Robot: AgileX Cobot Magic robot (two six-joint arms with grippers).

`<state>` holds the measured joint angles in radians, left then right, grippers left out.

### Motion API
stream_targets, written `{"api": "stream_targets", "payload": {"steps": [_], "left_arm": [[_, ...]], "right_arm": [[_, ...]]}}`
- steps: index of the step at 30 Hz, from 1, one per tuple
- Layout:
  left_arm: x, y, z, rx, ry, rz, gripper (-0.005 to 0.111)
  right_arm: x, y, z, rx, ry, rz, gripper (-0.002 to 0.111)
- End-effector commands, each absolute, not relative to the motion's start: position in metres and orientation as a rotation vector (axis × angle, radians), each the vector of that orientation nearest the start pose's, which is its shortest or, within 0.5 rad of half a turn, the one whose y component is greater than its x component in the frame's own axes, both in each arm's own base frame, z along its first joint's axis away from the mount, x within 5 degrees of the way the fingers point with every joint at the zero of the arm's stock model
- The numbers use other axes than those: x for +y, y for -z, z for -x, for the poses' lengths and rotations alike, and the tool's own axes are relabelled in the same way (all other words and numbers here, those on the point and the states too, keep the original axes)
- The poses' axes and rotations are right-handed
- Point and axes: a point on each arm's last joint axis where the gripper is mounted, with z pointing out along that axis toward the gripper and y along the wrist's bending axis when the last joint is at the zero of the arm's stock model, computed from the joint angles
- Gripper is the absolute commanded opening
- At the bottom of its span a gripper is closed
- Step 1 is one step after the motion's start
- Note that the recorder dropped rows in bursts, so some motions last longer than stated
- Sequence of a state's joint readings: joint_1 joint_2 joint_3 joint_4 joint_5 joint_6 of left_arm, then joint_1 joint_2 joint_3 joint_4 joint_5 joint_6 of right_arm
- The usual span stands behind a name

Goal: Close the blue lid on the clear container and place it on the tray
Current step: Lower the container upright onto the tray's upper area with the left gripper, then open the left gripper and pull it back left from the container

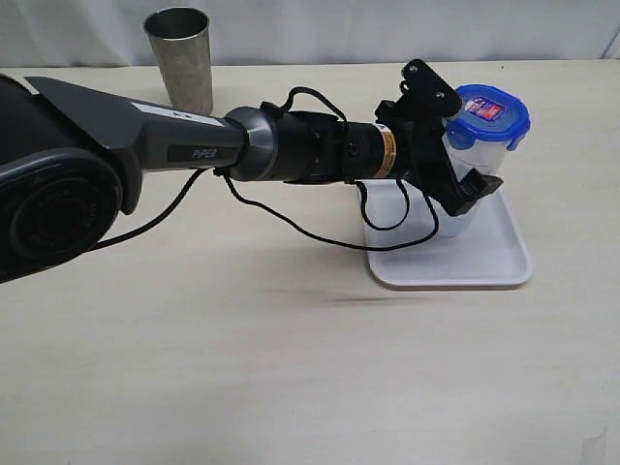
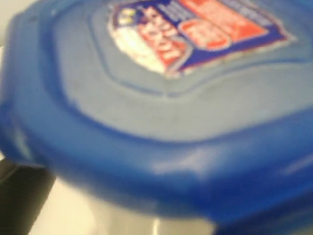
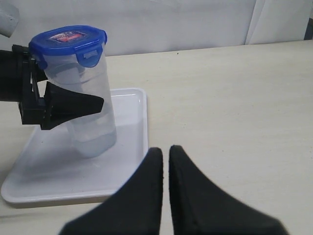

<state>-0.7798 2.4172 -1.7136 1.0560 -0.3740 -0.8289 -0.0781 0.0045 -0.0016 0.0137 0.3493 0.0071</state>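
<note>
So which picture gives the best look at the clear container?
The right wrist view: the clear container shows nearly whole, from blue lid to base, standing on the tray. In the exterior view the left arm covers much of it. The left wrist view shows mostly lid, with a blurred sliver of container beneath.

The blue lid caps the clear container standing on the tray; right claw looks closed.
</note>
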Motion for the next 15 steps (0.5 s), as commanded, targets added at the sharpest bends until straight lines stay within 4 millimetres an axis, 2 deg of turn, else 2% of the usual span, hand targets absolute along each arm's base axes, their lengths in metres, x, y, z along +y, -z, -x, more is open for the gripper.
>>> {"api": "stream_targets", "payload": {"steps": [1,9,15], "left_arm": [[-0.391,-0.128,-0.358,1.722,0.671,-1.123,0.105],[-0.381,-0.12,-0.349,1.73,0.647,-1.201,0.105],[-0.373,-0.12,-0.357,1.765,0.65,-1.158,0.105]], "right_arm": [[-0.004,-0.182,-0.053,1.827,0.045,-0.083,0.005],[-0.004,-0.182,-0.053,1.827,0.045,-0.083,0.005],[-0.004,-0.182,-0.053,1.827,0.045,-0.083,0.005]]}}
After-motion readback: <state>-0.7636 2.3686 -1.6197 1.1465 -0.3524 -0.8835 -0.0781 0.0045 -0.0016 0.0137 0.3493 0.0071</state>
